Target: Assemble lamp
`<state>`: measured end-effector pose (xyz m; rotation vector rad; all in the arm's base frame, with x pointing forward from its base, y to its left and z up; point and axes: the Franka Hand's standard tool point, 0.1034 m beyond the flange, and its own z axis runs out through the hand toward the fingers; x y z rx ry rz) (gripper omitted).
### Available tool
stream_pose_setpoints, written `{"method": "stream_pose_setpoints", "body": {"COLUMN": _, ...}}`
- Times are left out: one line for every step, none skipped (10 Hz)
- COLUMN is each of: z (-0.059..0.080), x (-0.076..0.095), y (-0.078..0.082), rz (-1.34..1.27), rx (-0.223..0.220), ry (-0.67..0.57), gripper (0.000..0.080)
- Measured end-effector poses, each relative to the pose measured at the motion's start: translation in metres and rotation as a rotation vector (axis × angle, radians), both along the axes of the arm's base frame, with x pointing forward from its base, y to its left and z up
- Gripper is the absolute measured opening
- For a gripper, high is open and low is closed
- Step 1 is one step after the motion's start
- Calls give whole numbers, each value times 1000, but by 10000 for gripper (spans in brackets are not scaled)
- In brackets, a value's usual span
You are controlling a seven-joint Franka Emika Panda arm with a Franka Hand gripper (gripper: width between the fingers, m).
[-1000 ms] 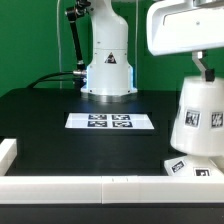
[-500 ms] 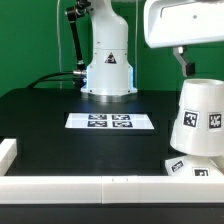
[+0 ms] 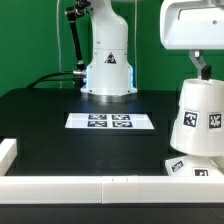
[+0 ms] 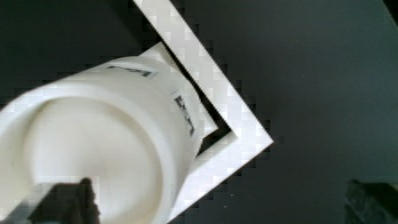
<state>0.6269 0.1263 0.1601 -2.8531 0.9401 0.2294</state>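
You're looking at the black table [image 3: 60,120] filling most of the exterior view, with a green backdrop [image 3: 30,40] standing behind it and a white rail [image 3: 70,187] running along the near edge. The robot pedestal [image 3: 108,62] is sitting at the far side, a black cable [image 3: 60,74] trailing off it. The arm's white housing [image 3: 195,25] is hanging over the exterior view's right.

Below that housing, the shade [image 3: 204,118] is standing upright on the stepped base [image 3: 195,167], right against the rail; you're seeing tags facing the camera on both. The bulb isn't showing in either view.

The marker board [image 3: 110,122] is lying flat mid-table, well apart from the lamp.

In the wrist view, the shade [image 4: 98,125] is filling the frame's lower left, its open top facing the camera beside the rail's corner [image 4: 240,135]. The gripper [image 4: 214,205] is hovering spread, one dark fingertip [image 4: 57,205] showing over the shade's rim, and you can't tell whether it's touching.
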Motion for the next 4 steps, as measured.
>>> {"method": "stream_pose_setpoints", "body": {"z": 0, "x": 0, "y": 0, "rz": 0, "rx": 0, "ry": 0, "gripper": 698}}
{"method": "stream_pose_setpoints", "body": {"z": -1, "x": 0, "y": 0, "rz": 0, "rx": 0, "ry": 1, "gripper": 698}}
{"method": "stream_pose_setpoints", "body": {"z": -1, "x": 0, "y": 0, "rz": 0, "rx": 0, "ry": 1, "gripper": 698}}
{"method": "stream_pose_setpoints", "body": {"z": -1, "x": 0, "y": 0, "rz": 0, "rx": 0, "ry": 1, "gripper": 698}}
